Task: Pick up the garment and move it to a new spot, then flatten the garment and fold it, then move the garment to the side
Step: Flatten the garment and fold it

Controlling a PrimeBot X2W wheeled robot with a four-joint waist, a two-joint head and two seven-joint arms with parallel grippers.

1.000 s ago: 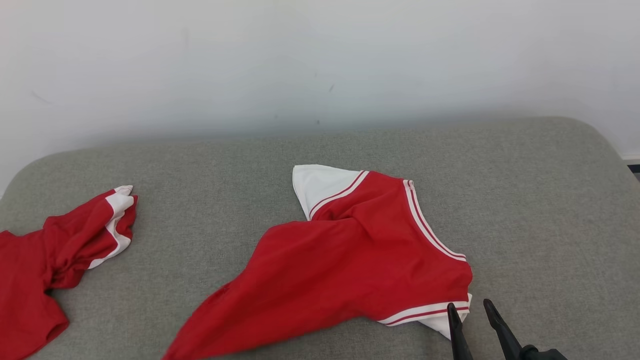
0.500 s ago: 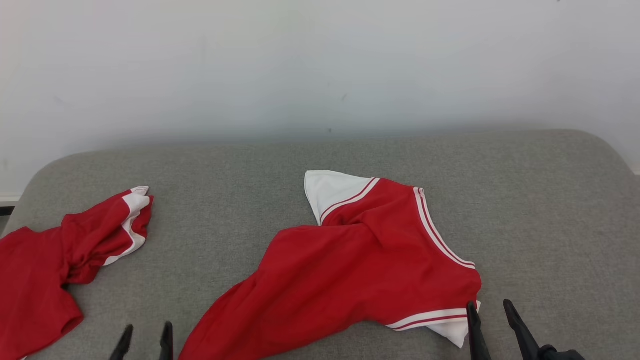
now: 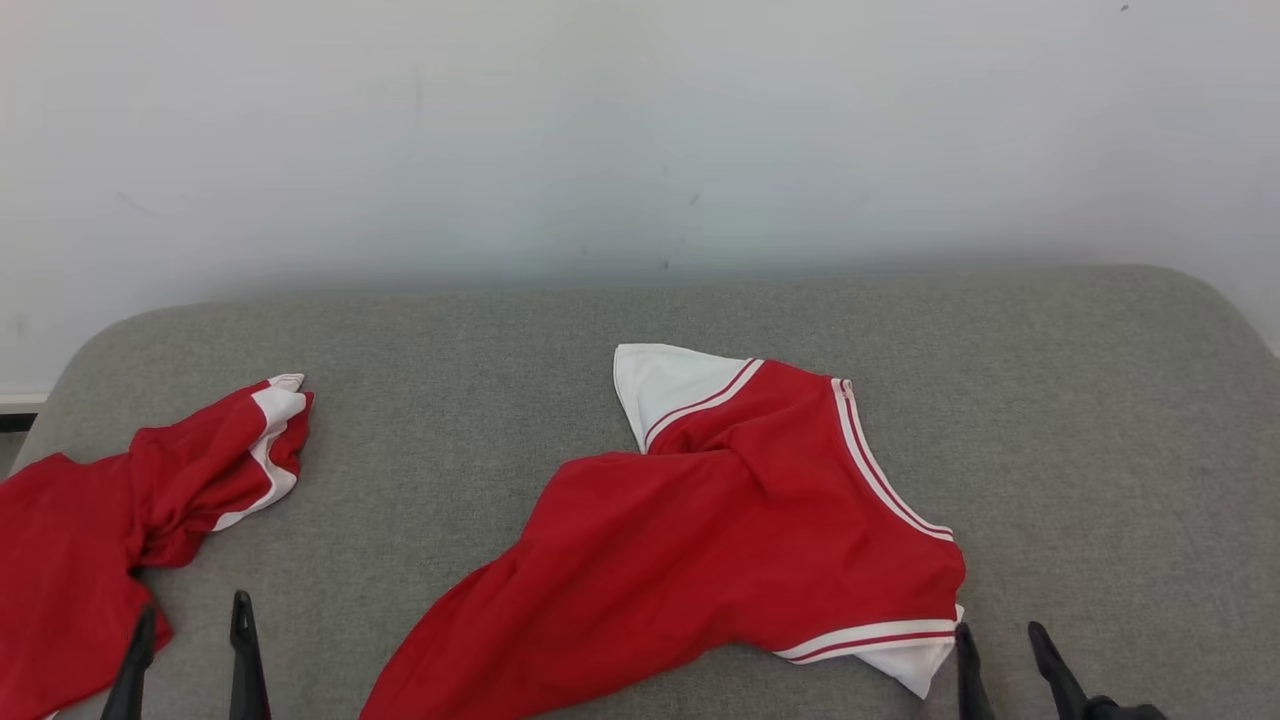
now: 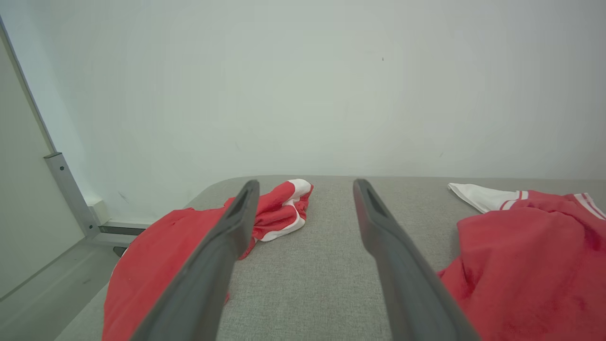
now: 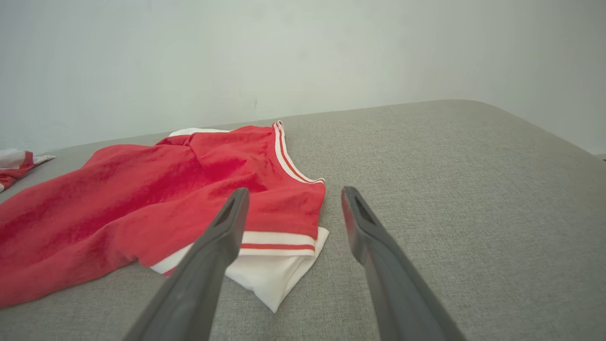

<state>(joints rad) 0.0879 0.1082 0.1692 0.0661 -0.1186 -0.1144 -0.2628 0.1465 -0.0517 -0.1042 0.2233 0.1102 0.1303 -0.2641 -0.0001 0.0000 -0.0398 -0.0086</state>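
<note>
I saw my left gripper [image 3: 194, 605] and right gripper [image 3: 999, 628] both spread wide, holding nothing. The red garment [image 3: 720, 540] lay crumpled on the grey cushion [image 3: 1100, 420] between them.

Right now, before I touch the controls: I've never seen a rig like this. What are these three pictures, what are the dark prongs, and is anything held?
The machine is a wheeled robot with two arms. The wide picture comes from a camera on its head, looking down at a grey padded surface against a pale wall. The other two come from a camera on each wrist, looking along that arm's own fingers. The dark prongs are those fingers: the left gripper at lower left and the right gripper at lower right. Both stand open and hold nothing. Two red and white garments lie on the surface: a rumpled garment in the middle, its white corner beside the right gripper, and a bunched garment at the left edge, close to the left gripper.
</note>
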